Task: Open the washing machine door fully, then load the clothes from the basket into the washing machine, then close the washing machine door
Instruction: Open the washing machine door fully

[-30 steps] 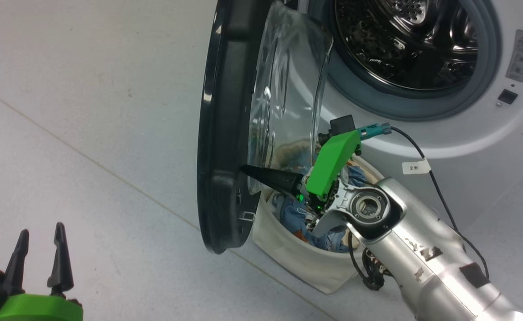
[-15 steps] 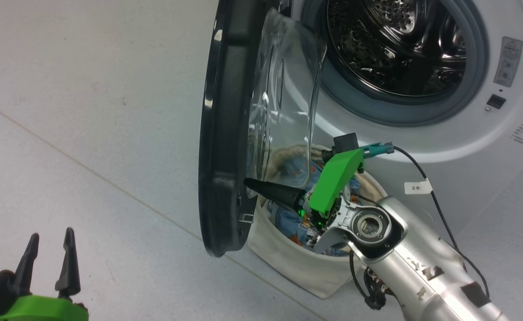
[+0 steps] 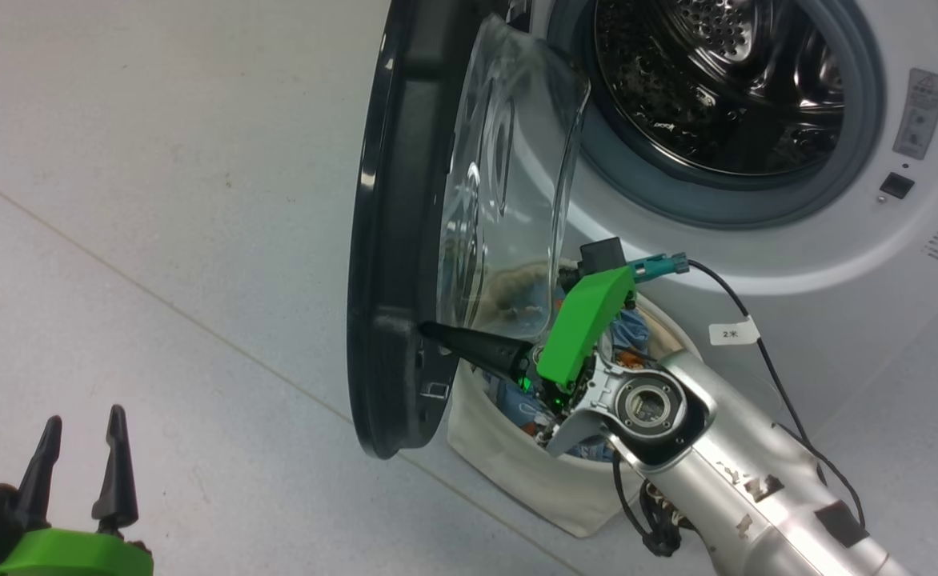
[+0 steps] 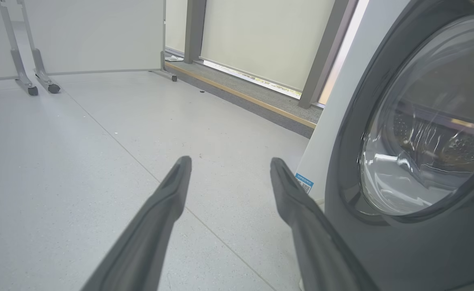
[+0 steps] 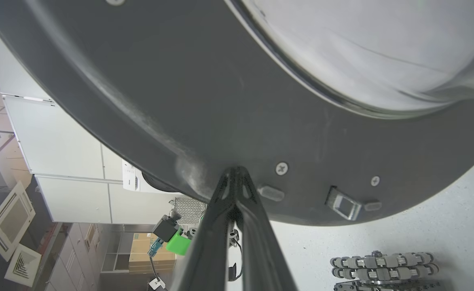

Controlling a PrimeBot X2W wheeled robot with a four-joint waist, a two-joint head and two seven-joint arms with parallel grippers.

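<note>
The washing machine (image 3: pixel 837 264) stands with its steel drum (image 3: pixel 725 80) exposed. Its door (image 3: pixel 393 240) hangs open, seen nearly edge-on, with the glass bowl (image 3: pixel 509 184) bulging towards the drum. My right gripper (image 3: pixel 425 330) is shut, its tip pressed on the inner face of the door's black rim (image 5: pixel 261 101), as the right wrist view shows at the fingertips (image 5: pixel 235 171). Below the door sits the cream basket (image 3: pixel 517 464) holding blue printed clothes (image 3: pixel 629 324). My left gripper (image 3: pixel 81 460) is open over the floor, apart from the door (image 4: pixel 423 250), with nothing between its fingers (image 4: pixel 180 178).
A door latch (image 5: pixel 344 204) sits low on the inner rim. A black cable with a white tag (image 3: pixel 731 330) runs along my right arm. The machine's white side (image 4: pixel 342 101) carries a small blue label (image 4: pixel 304 182). Grey floor (image 3: pixel 157 240) stretches left; white boards on wheeled legs (image 4: pixel 30 60) stand far off.
The head camera has shifted a little. My right gripper's shut tip stays on the door's inner rim and has edged left with it. The left gripper has barely moved.
</note>
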